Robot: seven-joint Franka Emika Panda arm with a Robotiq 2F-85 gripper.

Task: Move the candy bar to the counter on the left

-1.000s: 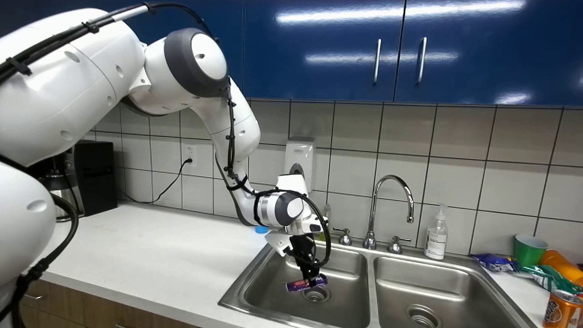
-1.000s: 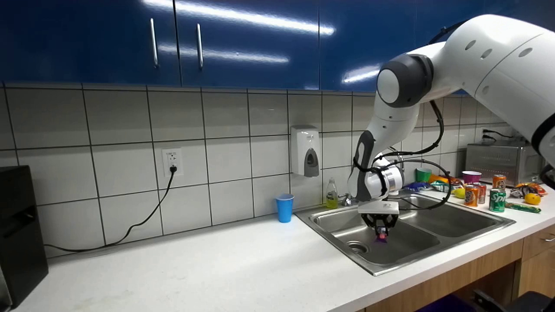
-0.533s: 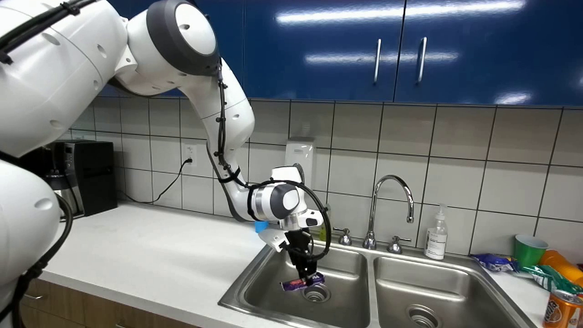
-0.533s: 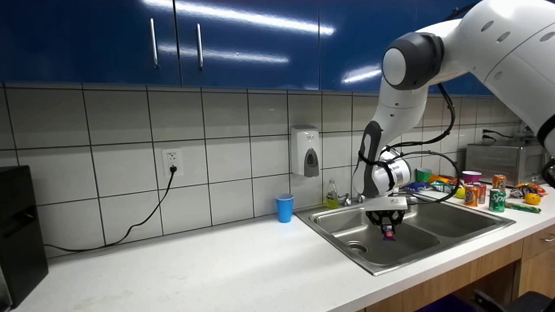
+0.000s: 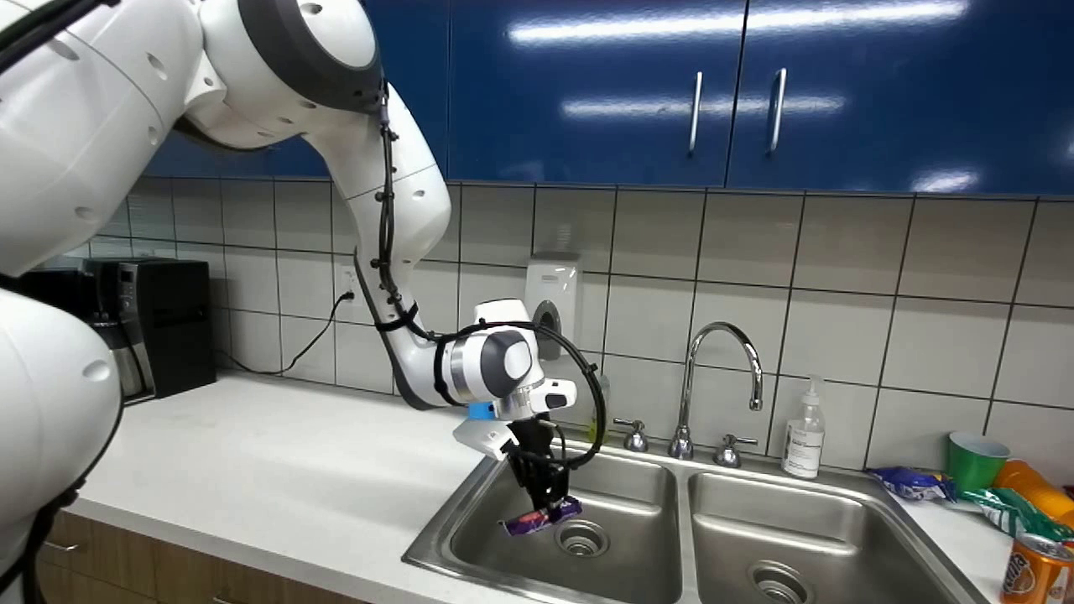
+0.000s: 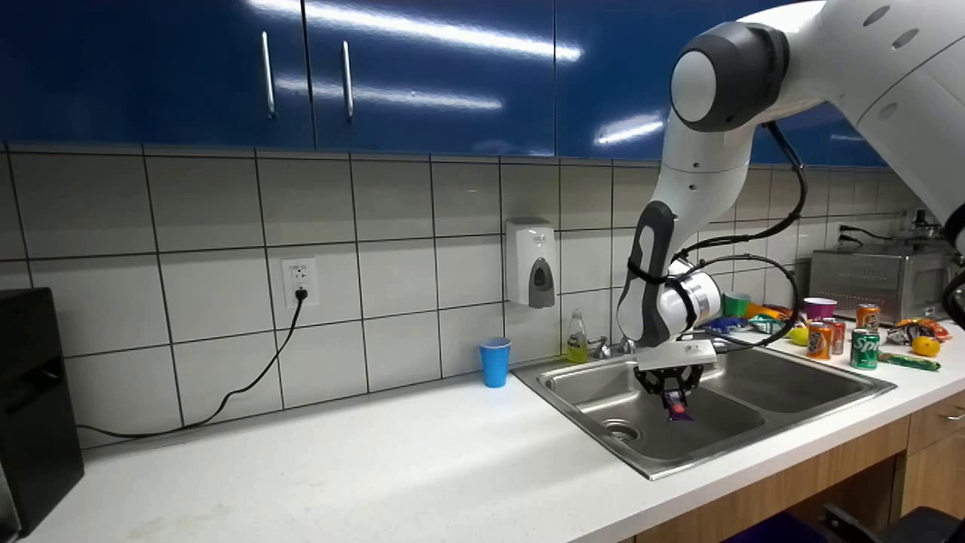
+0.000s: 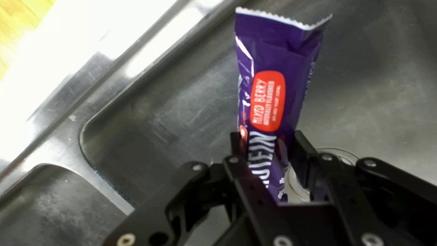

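"Comparing with 1 s earlier, what has changed?"

"In an exterior view, the candy bar (image 5: 529, 522) has shifted left and slopes more steeply. In an exterior view, the candy bar (image 6: 678, 411) has shifted slightly right. Combined reading: travel is probably toward the near side. The candy bar hangs over the left basin (image 5: 625, 554), near the drain (image 5: 582, 541). Transport appears to be under way; placement on the bench (image 5: 277, 470) at left is not done."

"State of the end effector (image 7: 268, 147)?"

"Clamped on the candy bar, bearing on both long sides. There is some clearance beneath. Lifting over the rim (image 5: 449, 522) is likely required before setting down at left."

"Materials and shapes?"

"Candy bar: flat, elongated, in creased, glossy purple film, with a pale serrated end seam (image 7: 273, 17) and a red rounded label (image 7: 268, 100). Expect the film to flex; the candy bar could pivot in the grip. Left basin: scratched grey metal, rounded corners. Bench: plain white, flat, smooth-looking; suitable for a level set-down."
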